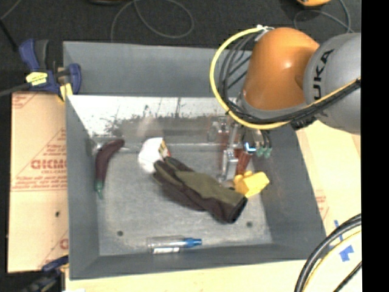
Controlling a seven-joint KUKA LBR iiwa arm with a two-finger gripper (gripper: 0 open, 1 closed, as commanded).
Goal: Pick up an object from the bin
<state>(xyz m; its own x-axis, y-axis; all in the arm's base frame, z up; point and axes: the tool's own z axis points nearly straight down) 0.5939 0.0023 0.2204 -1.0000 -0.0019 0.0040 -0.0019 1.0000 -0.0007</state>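
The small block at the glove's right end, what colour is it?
The block is yellow, seen best in the camera view.

From my screen I can read one word: "KUKA", in black capital letters on the grey rounded casing of the robot arm (331, 72), which hangs over the far right corner of the grey metal bin (82, 181). The letters run up the casing, turned on their side, just right of the arm's orange dome-shaped cover (279, 66). Inside the bin, near its front wall, lies a clear plastic pen with a blue cap (175, 244). Any marking on its barrel is too small for me to read.
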